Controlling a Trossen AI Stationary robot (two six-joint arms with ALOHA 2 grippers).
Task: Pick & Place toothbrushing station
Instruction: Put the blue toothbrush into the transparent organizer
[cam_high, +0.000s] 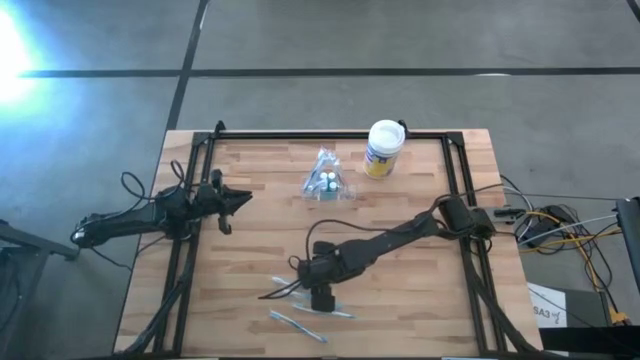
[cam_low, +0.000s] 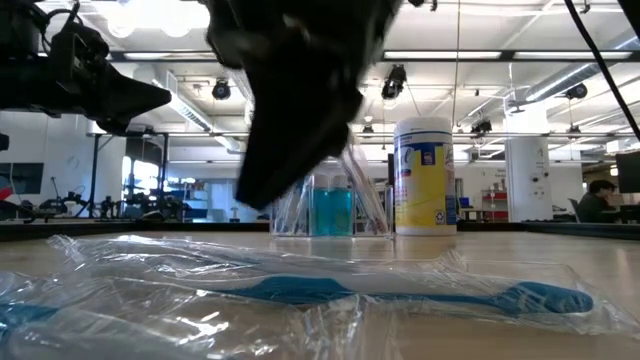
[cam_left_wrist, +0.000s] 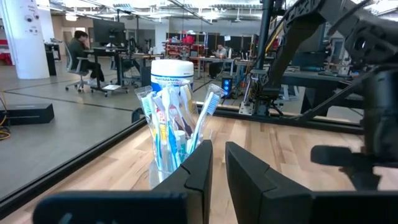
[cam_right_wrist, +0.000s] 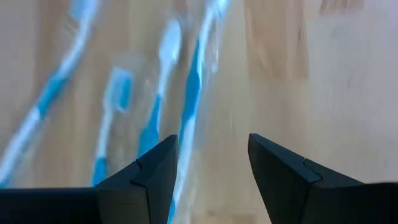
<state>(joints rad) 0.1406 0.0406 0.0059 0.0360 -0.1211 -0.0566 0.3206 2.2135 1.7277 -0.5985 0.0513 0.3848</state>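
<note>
Near the far edge of the pale butcher-block wooden table (cam_high: 250, 250), the toothbrushing station (cam_high: 327, 180), a small clear plastic holder filled with upright blue-and-white toothbrushes, stands just beside the round white-lidded canister with a yellow label (cam_high: 382, 148), the two apart. Left gripper (cam_high: 240, 199): held above the table's left side, pointing toward the station, its dark fingers (cam_left_wrist: 193, 177) drawn nearly together with a narrow gap and nothing between them. Right gripper (cam_high: 322, 296): low over the near middle of the table, directly above several loose blue-and-white toothbrushes in clear plastic wrappers (cam_high: 300, 322); its fingers (cam_right_wrist: 152, 174) stand about half open, above the wrapped brushes with none between them. Low view: a wrapped blue toothbrush (cam_low: 400, 290) lies flat in the foreground, with station and canister behind it.
</note>
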